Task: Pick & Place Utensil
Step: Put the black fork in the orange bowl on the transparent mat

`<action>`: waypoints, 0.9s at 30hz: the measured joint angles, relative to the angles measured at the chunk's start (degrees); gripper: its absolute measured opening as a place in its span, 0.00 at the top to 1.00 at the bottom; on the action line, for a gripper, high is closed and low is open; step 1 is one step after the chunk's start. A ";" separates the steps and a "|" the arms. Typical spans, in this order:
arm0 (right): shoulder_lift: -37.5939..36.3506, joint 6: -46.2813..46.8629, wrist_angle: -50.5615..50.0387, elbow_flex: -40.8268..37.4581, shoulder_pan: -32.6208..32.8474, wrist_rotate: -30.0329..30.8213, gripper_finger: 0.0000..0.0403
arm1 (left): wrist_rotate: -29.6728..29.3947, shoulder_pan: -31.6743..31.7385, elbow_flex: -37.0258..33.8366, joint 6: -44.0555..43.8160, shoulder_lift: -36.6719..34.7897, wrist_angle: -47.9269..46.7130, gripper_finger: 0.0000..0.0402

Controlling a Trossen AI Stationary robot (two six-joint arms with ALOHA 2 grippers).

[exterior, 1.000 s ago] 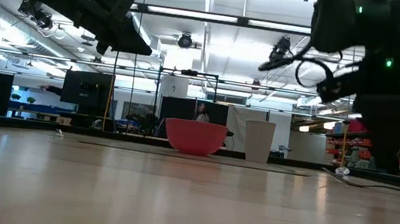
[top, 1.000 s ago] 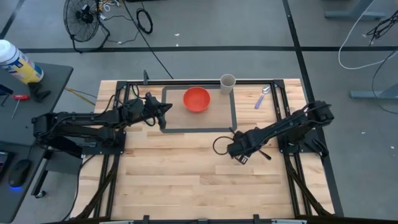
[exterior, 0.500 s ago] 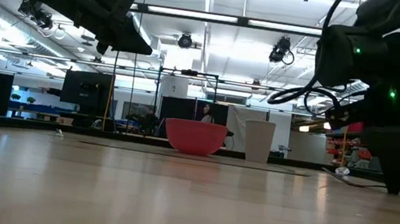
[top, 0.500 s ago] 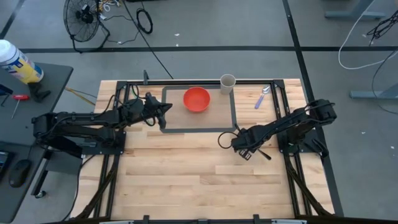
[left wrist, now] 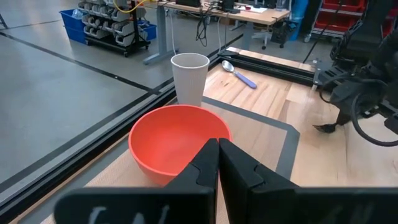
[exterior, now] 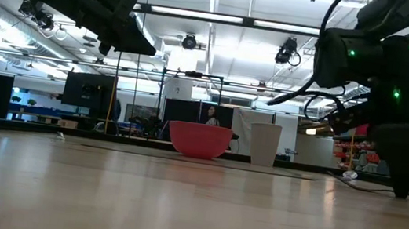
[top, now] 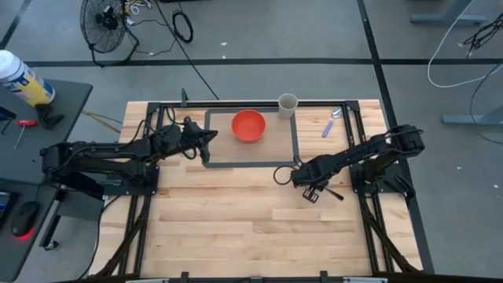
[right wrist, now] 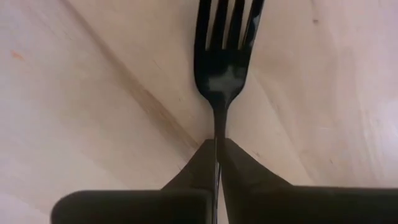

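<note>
The right pincer (top: 312, 191) is pinching a black fork (right wrist: 222, 59) by its handle, fingers pressed together on the thin stem, the tines sticking straight out ahead of the fingertips over the pale wood of the desk (top: 236, 228). In the low view this pincer (exterior: 403, 184) is pointing down with its tip at the desk surface (whether it is actually touching I cannot tell). The red bowl (top: 248, 125) is sitting well beyond the right pincer, toward the far edge, inside a dark taped rectangle (top: 295, 145), with a white cup (top: 288, 104) just beside the bowl. A spoon with a purple handle (top: 331, 123) is lying near the far right corner. The left pincer (top: 206, 140) is hanging with its fingers pressed together and holding nothing, the bowl (left wrist: 179, 143) just ahead of it and the cup (left wrist: 189, 78) behind that.
</note>
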 joint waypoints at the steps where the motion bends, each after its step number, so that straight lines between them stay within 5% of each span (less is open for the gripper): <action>1: 0.10 -0.79 0.24 0.49 0.05 -0.42 0.96 | 0.00 0.00 0.00 0.00 0.00 0.01 0.97; 12: 0.15 -12.68 3.63 9.77 1.65 -0.59 0.97 | 0.78 0.00 0.00 -0.70 0.00 0.35 0.97; 22: 0.11 -26.29 6.36 13.45 3.39 5.96 0.97 | 12.37 -0.04 0.00 -9.26 0.12 1.43 0.96; 27: 0.11 -28.59 6.19 15.81 3.61 8.24 0.97 | 16.03 -0.09 0.00 -13.95 4.12 5.72 0.88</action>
